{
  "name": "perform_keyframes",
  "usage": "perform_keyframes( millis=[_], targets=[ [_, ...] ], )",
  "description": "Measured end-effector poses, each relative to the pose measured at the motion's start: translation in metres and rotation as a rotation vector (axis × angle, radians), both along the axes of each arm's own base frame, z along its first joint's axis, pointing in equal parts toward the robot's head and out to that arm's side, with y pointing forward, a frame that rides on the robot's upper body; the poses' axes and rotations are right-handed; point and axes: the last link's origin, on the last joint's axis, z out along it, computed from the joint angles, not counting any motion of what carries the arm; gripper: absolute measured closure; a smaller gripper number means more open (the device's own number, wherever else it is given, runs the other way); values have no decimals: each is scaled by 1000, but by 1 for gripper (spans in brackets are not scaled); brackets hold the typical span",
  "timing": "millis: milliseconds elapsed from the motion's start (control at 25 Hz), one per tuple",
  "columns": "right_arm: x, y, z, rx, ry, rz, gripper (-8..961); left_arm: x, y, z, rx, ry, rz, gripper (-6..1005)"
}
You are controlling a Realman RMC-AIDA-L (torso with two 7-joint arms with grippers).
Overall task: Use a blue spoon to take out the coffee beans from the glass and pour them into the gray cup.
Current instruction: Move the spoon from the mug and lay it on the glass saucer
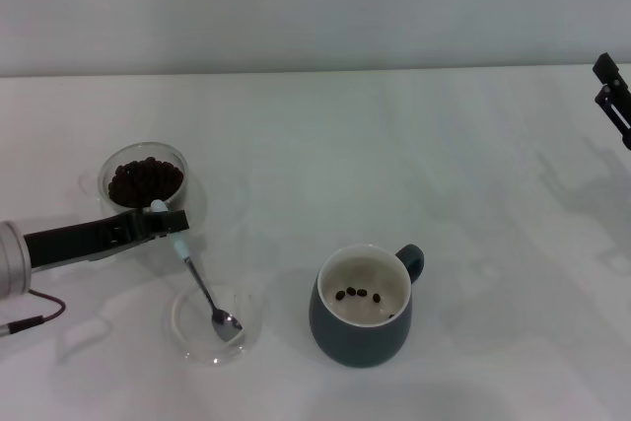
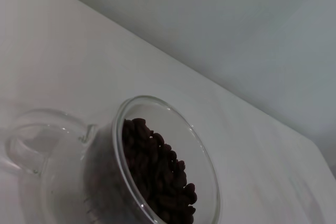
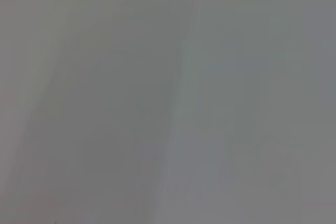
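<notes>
On the smooth white table, the left pincer grips the blue spoon.

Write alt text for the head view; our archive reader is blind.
The left gripper holds the pale-blue-handled metal spoon, its bowl resting in a shallow clear dish. Behind it, a clear glass holds dark coffee beans; a few lie in the blue-gray mug.

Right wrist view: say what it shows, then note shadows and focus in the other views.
Right wrist view: a featureless gray blur. Head view: soft, even light, faint shadows on the table under the gray cup. Left wrist view: the glass is close up, its near wall soft.
</notes>
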Motion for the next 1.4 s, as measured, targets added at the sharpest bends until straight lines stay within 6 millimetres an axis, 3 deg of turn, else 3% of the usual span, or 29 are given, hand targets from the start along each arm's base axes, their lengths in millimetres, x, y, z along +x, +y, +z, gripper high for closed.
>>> perform_keyframes(
  millis=[560,1400],
  targets=[
    [0,1,0,2,0,0,217,5,3,-7,-22,-1,-20,856],
    [0,1,0,2,0,0,215,5,3,-6,-28,-15,-24,612]
  ],
)
